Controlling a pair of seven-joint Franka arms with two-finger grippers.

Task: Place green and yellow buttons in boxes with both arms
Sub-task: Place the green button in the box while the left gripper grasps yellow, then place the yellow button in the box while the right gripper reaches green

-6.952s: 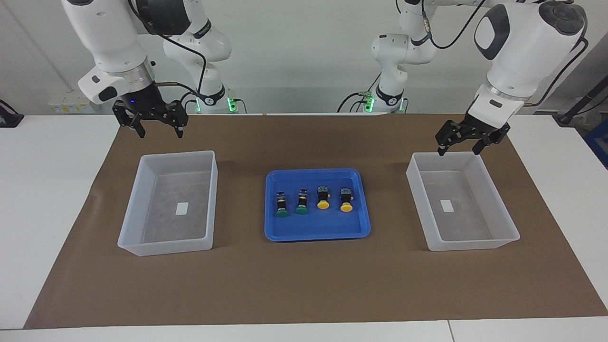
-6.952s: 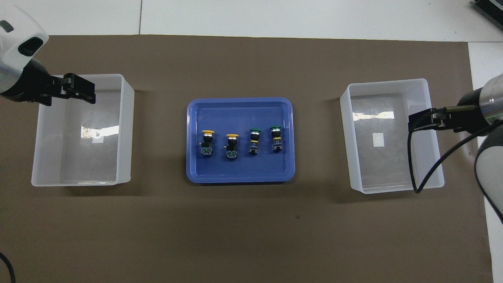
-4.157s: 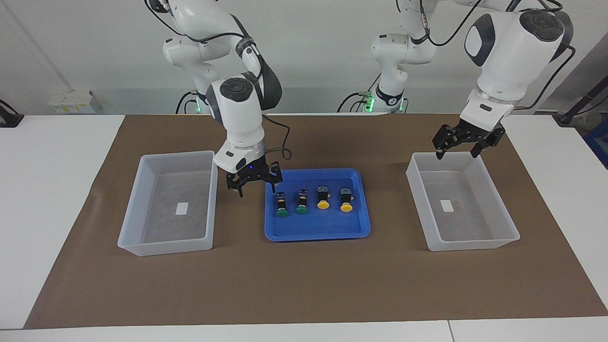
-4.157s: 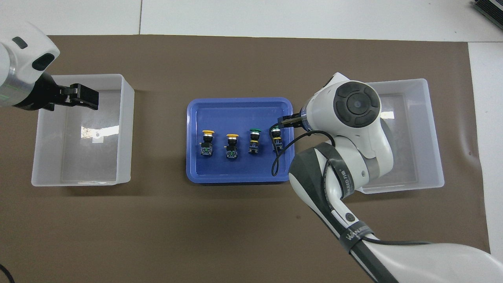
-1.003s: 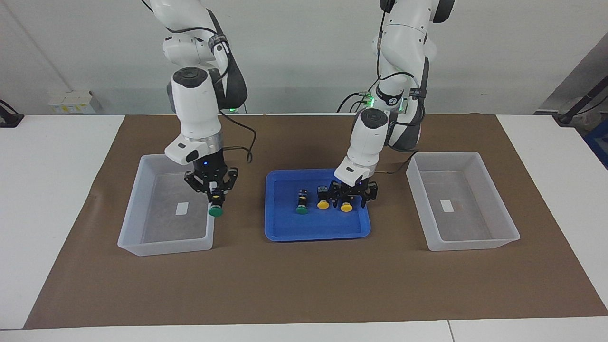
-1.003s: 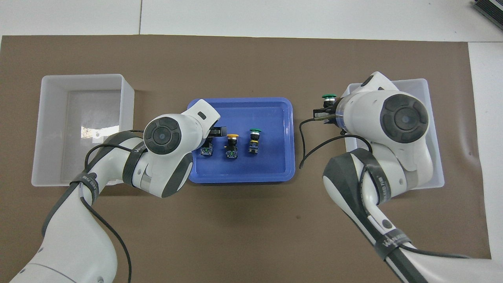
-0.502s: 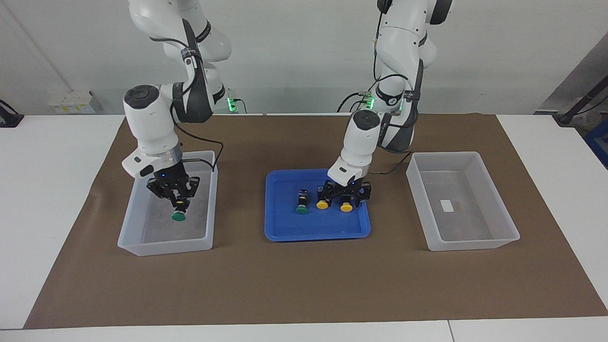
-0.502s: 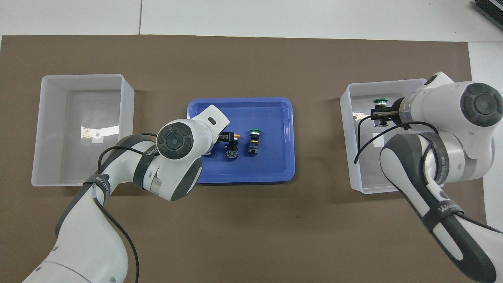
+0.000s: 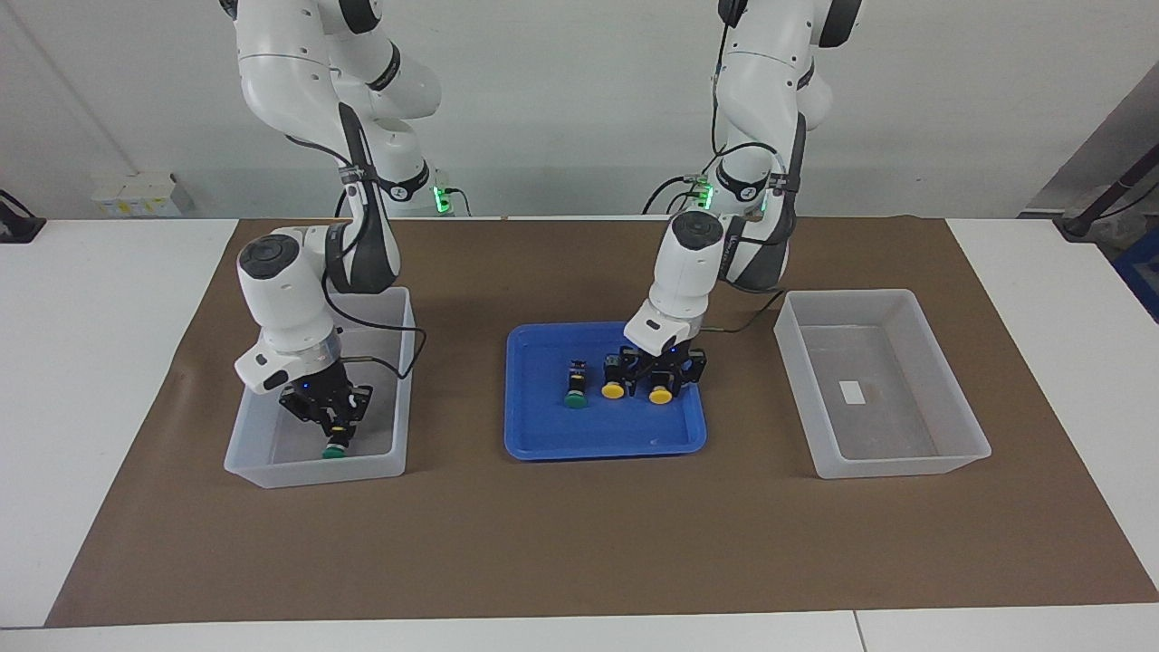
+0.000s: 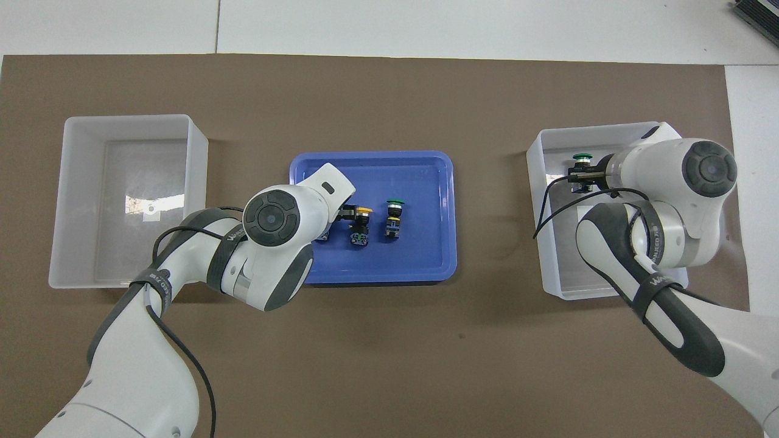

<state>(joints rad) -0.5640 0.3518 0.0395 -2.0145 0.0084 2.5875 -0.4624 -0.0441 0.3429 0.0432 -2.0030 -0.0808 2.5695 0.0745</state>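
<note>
Buttons sit in two places; nearest the robots, in the blue tray at the middle of the tabletop, the left gripper is down over the yellow button toward the left arm's end, jaws either side of its body, though whether they have closed on it I cannot tell; a second yellow button lies just beside it, then one green button; the box at the left arm's end holds nothing; farthest out, inside the box at the right arm's end, the right gripper has its jaws clamped on another green button, cap pointing away from the robots, low by the wall farthest from the robots.
</note>
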